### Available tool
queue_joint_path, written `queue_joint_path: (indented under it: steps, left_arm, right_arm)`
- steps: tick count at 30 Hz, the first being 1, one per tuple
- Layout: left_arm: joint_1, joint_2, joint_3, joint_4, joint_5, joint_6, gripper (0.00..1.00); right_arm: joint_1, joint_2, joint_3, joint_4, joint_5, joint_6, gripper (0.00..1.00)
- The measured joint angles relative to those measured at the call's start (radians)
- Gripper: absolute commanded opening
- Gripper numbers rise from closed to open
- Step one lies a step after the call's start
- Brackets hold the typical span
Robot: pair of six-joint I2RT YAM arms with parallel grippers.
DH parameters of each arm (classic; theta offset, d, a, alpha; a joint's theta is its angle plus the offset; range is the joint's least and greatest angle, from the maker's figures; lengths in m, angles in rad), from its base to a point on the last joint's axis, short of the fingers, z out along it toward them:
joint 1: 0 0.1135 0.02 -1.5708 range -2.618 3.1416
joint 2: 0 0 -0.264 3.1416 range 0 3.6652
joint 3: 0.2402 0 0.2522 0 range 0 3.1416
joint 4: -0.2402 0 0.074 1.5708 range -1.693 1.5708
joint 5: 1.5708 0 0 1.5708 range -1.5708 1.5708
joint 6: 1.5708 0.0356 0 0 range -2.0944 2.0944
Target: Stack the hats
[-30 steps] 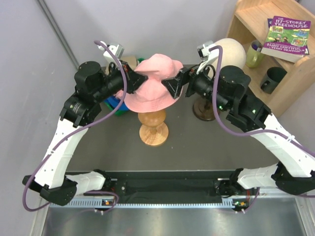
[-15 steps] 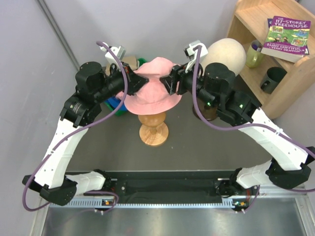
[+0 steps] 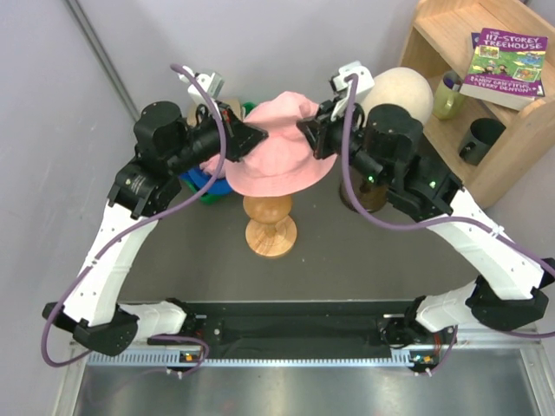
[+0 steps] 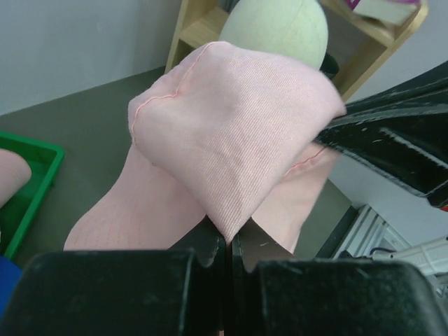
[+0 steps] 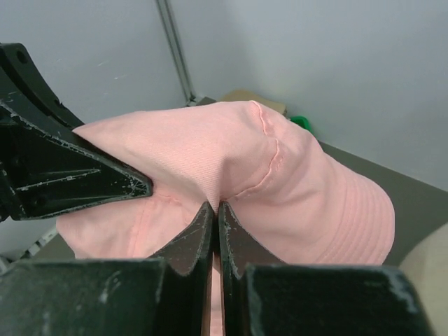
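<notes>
**Ana:** What are the two claws doing?

**Ben:** The left gripper [image 4: 227, 241] is pressed together on a fold of the pink hat [image 3: 282, 154]. The right gripper [image 5: 215, 210] pinches a fold on the other side of the top.

**Ana:** Why two?

**Ben:** I think the hat is soft and floppy. With a pinch on each side it hangs open, brim down, so it can drop over something.

**Ana:** Where is it?

**Ben:** In the air, right over the wooden stand [image 3: 270, 227]. The stand's round top is hidden under the brim, so I cannot tell if they touch. The cream head [image 3: 406, 87] stands just to the right.

**Ana:** Is anything different from a moment ago?

**Ben:** Yes. The hat is a bit higher and farther back, and more of the stand shows below the brim. The right arm has swung in closer, and its claw has now closed, while the left claw keeps its pinch.
</notes>
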Motion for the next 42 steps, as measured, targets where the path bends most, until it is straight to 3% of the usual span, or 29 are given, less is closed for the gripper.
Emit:
queue_joint_path:
  steps: [6,9,14,15,24,35,42]
  left_arm:
    - [-0.013,0.084,0.074,0.14,0.046,-0.051,0.02]
    - [-0.029,0.15,0.132,0.217,0.078,-0.077,0.13]
    - [-0.051,0.294,0.243,0.275,0.08,-0.105,0.93]
    - [-0.051,0.32,0.257,0.282,0.074,-0.111,0.99]
    - [-0.051,0.331,0.237,0.254,-0.032,-0.095,0.99]
    - [-0.047,0.061,0.082,0.143,-0.209,-0.005,0.99]
    - [-0.045,0.018,0.034,0.108,-0.25,0.01,0.99]
  right_arm:
    - [0.006,0.03,0.187,-0.045,0.087,-0.081,0.0]
    - [-0.003,0.03,0.235,-0.051,0.133,-0.131,0.0]
    - [-0.121,0.016,0.243,-0.055,0.182,-0.174,0.0]
    - [-0.162,0.012,0.244,-0.055,0.189,-0.18,0.0]
    - [-0.464,-0.001,0.289,-0.042,0.142,-0.193,0.0]
    - [-0.578,0.038,0.402,-0.047,0.076,-0.198,0.0]
    - [-0.639,-0.012,0.203,-0.016,0.053,-0.197,0.0]
